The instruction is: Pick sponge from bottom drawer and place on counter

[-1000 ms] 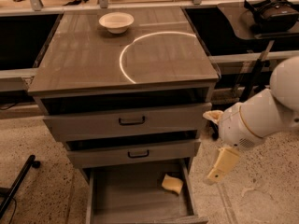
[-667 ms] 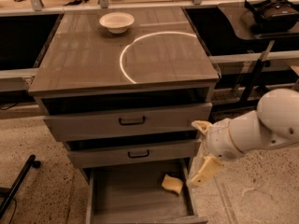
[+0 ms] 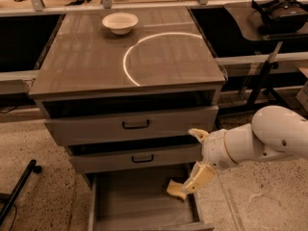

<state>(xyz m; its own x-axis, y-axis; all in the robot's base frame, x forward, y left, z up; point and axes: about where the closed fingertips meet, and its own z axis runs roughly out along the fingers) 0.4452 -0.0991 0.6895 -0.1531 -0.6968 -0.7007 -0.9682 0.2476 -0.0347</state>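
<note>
The sponge [image 3: 174,188], a small pale-yellow block, lies at the right side of the open bottom drawer [image 3: 134,203], against its right wall. My gripper [image 3: 191,160] reaches in from the right on a white arm, just above the drawer's right edge. It is open, with one cream finger up by the middle drawer's corner and the other finger [image 3: 198,177] still above the sponge, not touching it. The counter [image 3: 91,64] with its white arc is above, holding only a cream bowl [image 3: 120,22] at the back.
Two upper drawers with black bar handles [image 3: 135,124] [image 3: 143,158] stand partly open above the bottom drawer. A dark side table with a headset [image 3: 281,11] is at the back right. A black pole [image 3: 19,189] lies on the speckled floor at the left.
My arm has moved left and down, from beside the cabinet to the bottom drawer's right edge. The lower finger now sits above the sponge. The sponge has not moved.
</note>
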